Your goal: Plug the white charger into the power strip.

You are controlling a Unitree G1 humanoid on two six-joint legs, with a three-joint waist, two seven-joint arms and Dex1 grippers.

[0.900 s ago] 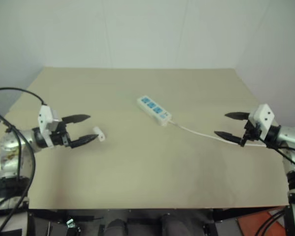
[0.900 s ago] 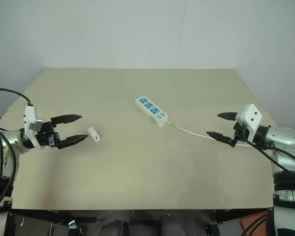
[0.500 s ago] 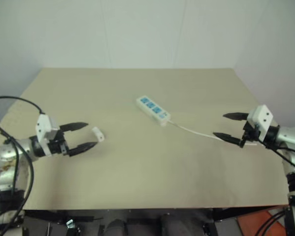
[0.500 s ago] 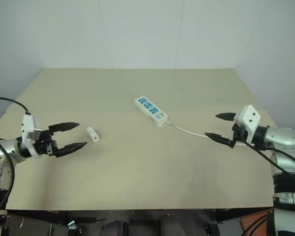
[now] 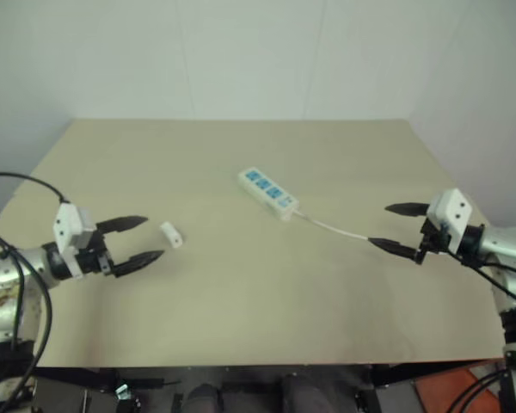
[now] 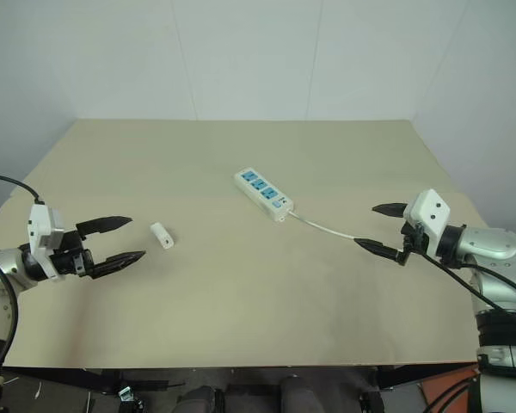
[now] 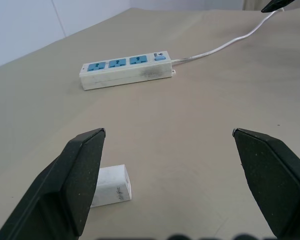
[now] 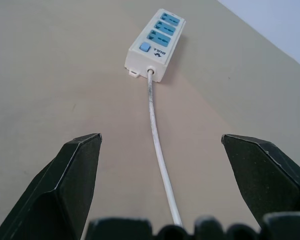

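Note:
The white charger lies flat on the beige table, left of centre; in the left wrist view the charger sits just ahead of my left finger. My left gripper hovers open a short way to the charger's left, holding nothing. The power strip, white with three blue socket faces, lies diagonally near the table's middle, and the strip shows in the right wrist view. Its thin cord runs toward my right gripper, which is open and empty over the cord's end.
The beige table has its front edge near me and white walls behind. Bare tabletop lies between charger and strip. An orange object sits on the floor at the lower right.
My left gripper has drawn back to the left and toward the table's front, away from the charger. My right gripper has shifted slightly inward and lower. Charger and strip have not moved.

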